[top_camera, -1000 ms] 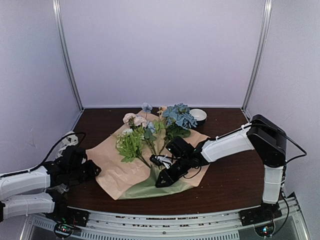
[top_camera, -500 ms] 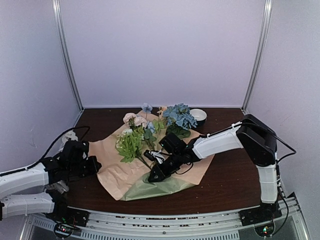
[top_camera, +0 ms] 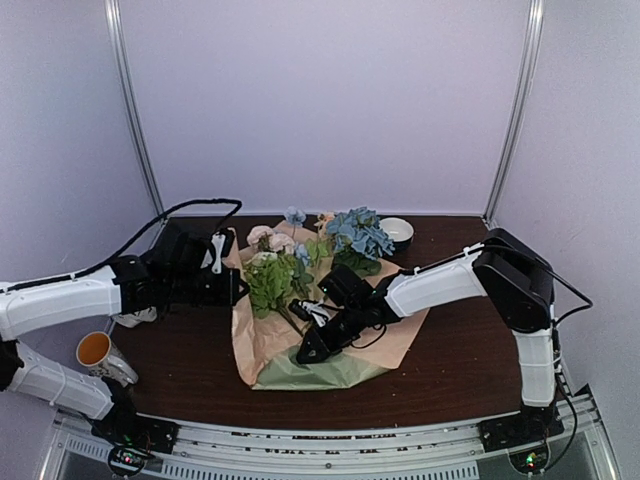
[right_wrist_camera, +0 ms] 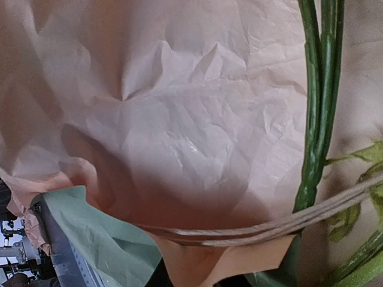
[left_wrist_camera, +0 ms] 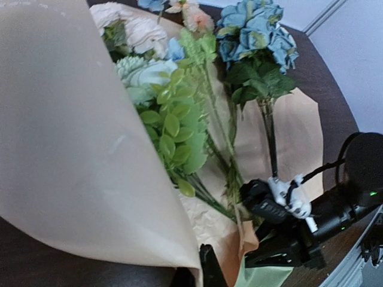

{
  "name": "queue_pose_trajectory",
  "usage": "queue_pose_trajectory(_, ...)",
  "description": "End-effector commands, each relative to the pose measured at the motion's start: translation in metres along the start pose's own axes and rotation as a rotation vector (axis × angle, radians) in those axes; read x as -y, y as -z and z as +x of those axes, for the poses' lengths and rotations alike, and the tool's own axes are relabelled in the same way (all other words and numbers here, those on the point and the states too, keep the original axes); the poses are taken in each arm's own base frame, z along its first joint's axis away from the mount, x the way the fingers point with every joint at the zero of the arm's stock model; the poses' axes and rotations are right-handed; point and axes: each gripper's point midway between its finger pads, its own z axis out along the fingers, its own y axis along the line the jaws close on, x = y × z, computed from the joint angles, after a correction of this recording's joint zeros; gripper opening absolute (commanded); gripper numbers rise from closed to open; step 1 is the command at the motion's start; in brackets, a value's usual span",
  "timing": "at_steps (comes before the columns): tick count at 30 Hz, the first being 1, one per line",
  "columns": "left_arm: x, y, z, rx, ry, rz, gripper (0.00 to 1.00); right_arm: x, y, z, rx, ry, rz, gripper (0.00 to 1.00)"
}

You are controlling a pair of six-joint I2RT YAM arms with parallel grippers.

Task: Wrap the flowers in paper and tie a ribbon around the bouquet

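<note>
On the table (top_camera: 460, 370), middle: the paper (top_camera: 262, 340) lies beige face up, with the flowers (top_camera: 355, 238) on it.
Paper, 9 o'clock side: this edge is raised off the table and curls over toward 3 o'clock, against the leafy stems; in the left wrist view it fills the near left as a tall beige flap (left_wrist_camera: 66, 149).
Paper, 6 o'clock edge: a turned-over strip shows the sage-green face.
Flowers: blue blooms at 1 o'clock, pale pink ones at 11 o'clock, green leaves between them; the stems (right_wrist_camera: 317, 107) run down toward 6 o'clock.
Left end effector (top_camera: 232, 278): at 9 o'clock of the flowers, lifted above the table, closed on the raised paper edge.
Right end effector (top_camera: 305, 353): low over the paper at 6 o'clock of the flowers, just beside the stem ends, pointing toward 7 o'clock; I cannot tell how wide its fingers stand, nor whether it grips anything.
Right wrist view: crumpled beige paper fills the view, green stems at 3 o'clock, and thin beige strands (right_wrist_camera: 269, 227) cross the stems near the bottom.
Cup (top_camera: 97, 352): at 8 o'clock, by the table's left edge, tilted, orange inside.
Round white thing (top_camera: 397, 231): at 1 o'clock, just beyond the blue blooms; too small to tell what it is.
</note>
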Motion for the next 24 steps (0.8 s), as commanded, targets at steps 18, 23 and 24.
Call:
queue_pose_trajectory(18, 0.078, -0.120, -0.057, -0.136, -0.146, 0.194, 0.00, 0.001, 0.030, -0.008, 0.157, -0.037, -0.019, 0.18)
queue_pose_trajectory(23, 0.072, -0.141, -0.049, -0.165, -0.137, 0.187, 0.00, -0.017, 0.060, -0.018, 0.254, -0.051, -0.063, 0.21)
queue_pose_trajectory(24, 0.071, -0.146, -0.045, -0.175, -0.134, 0.188, 0.00, -0.018, 0.066, -0.017, 0.265, -0.052, -0.054, 0.21)
